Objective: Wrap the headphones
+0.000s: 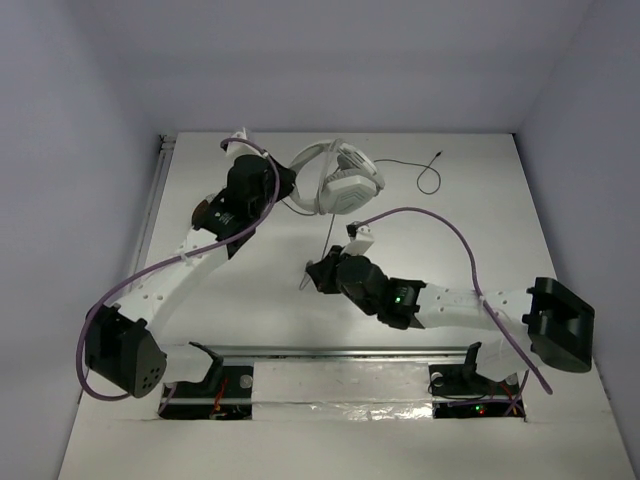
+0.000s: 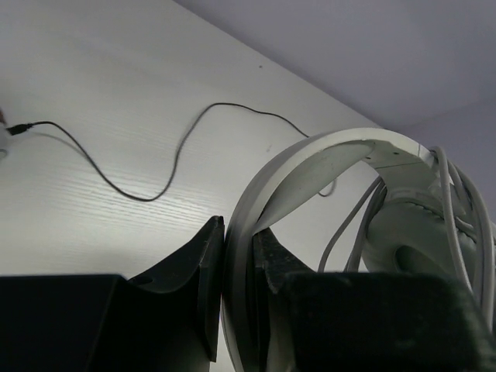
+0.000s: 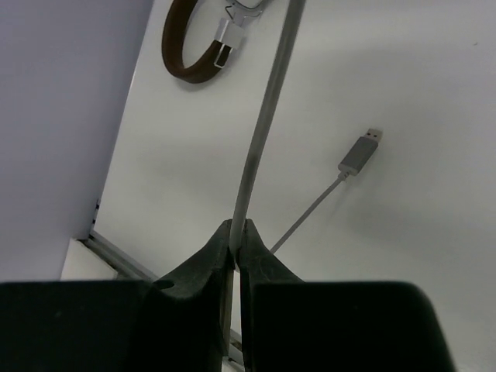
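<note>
The white headphones (image 1: 340, 178) are held up over the back middle of the table, with grey cable turns round the ear cup (image 2: 453, 201). My left gripper (image 1: 287, 190) is shut on the broad white headband (image 2: 310, 159), which runs up between its jaws (image 2: 239, 226). My right gripper (image 1: 318, 272) is shut on the thin grey cable (image 3: 267, 116). The cable runs taut from its jaws (image 3: 238, 225) up to the headphones (image 1: 328, 232). The cable's USB plug (image 3: 360, 153) hangs in the air beside the right gripper.
Brown-banded headphones (image 3: 186, 46) lie at the left, mostly hidden under my left arm (image 1: 205, 212). A thin dark cable (image 1: 430, 178) curls on the table right of the white headphones; it also shows in the left wrist view (image 2: 178, 155). Walls close the back and sides.
</note>
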